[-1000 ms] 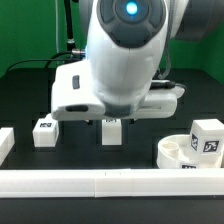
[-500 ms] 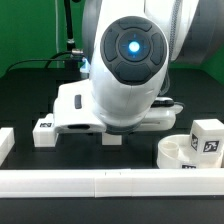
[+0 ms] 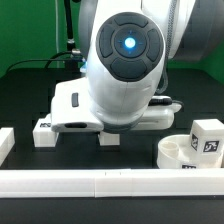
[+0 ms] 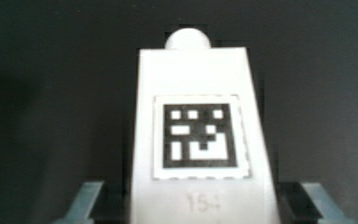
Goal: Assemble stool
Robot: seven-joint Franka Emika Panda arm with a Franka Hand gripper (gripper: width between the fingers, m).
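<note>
In the wrist view a white block leg (image 4: 197,110) with a black-and-white tag lies lengthwise between my fingers. My gripper (image 4: 201,205) is closed on the leg, one finger (image 4: 91,203) pressing each side of it. In the exterior view the arm (image 3: 125,60) hides most of that middle leg (image 3: 110,138). A second leg (image 3: 42,133) lies at the exterior view's left. The round disc seat (image 3: 178,154) sits at the right, with a third tagged leg (image 3: 207,136) standing on it.
A long white border bar (image 3: 100,182) runs along the front. Another bar end (image 3: 5,143) stands at the exterior view's left edge. The table top is black. Cables hang at the back.
The arm has come down over the middle leg and now covers more of it. The other parts have not moved.
</note>
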